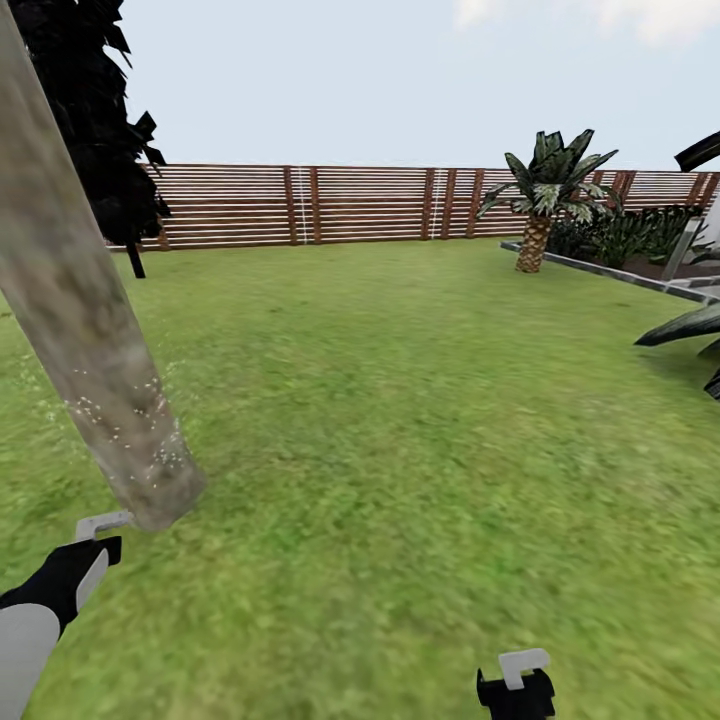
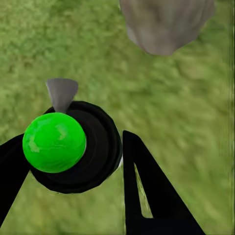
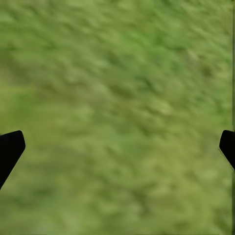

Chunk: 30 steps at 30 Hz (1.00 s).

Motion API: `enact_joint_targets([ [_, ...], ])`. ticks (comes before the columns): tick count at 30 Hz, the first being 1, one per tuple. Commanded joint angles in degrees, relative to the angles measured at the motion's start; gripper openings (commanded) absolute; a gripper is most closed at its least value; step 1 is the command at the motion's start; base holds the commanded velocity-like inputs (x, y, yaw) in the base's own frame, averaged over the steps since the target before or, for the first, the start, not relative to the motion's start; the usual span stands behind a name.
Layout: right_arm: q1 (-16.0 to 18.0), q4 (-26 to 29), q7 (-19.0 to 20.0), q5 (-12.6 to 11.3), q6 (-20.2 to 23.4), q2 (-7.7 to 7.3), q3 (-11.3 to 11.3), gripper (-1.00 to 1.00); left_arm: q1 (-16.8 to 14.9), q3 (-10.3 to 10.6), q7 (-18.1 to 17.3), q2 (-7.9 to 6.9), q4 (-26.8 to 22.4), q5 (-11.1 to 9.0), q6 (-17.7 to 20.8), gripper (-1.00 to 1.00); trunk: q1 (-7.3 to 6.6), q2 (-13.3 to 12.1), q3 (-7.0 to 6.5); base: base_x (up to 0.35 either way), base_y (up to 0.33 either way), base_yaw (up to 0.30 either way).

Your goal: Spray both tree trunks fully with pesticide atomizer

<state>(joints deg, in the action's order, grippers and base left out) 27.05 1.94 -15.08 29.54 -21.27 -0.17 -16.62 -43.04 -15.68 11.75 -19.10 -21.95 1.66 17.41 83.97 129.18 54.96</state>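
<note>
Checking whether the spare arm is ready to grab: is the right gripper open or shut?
Open: the right gripper has its fingertips far apart, with nothing but lawn between them.

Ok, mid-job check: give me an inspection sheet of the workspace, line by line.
Surface: green lawn, blurry, with no visible obstacles on it.
Job's things: one thick mottled tree trunk leaning at the left, white specks near its base; atomizer with green cap and grey nozzle held in the left wrist view.
Clutter: nothing seen.
Grippers: left end effector closed around the atomizer, close to the trunk base; right end effector open over bare grass.
Cables: nothing seen.
Surroundings: brown slat fence across the back, short palm and planter bed at the right, dark slim tree behind the trunk.
</note>
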Motion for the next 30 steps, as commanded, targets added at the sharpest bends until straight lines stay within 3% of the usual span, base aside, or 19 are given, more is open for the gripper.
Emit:
enact_joint_targets([
  [1,0.0,-0.1,-0.2,0.6,-0.2,0.00,-0.4,1.00,0.0,-0.2,0.0,0.06,-0.1,0.2,0.3,-1.00,0.01,0.0,0.05,0.241,-0.163,0.001],
  [11,0.0,-0.2,-0.2,0.7,-0.2,0.00,-0.4,1.00,0.0,-0.3,0.0,0.63,-0.1,0.0,0.0,-1.00,0.01,0.0,0.05,0.241,-0.164,0.019],
  [23,0.0,-0.2,-0.2,0.7,-0.2,0.00,-0.4,1.00,0.0,-0.4,0.3,0.84,-0.2,0.0,-0.6,-1.00,0.01,0.0,0.05,0.148,-0.219,0.255],
  [30,0.0,-0.1,-0.2,0.7,-0.2,0.00,-0.4,1.00,0.0,-0.4,0.5,0.90,-0.2,-0.1,-0.6,-1.00,0.01,0.0,0.05,0.174,-0.239,0.032],
])
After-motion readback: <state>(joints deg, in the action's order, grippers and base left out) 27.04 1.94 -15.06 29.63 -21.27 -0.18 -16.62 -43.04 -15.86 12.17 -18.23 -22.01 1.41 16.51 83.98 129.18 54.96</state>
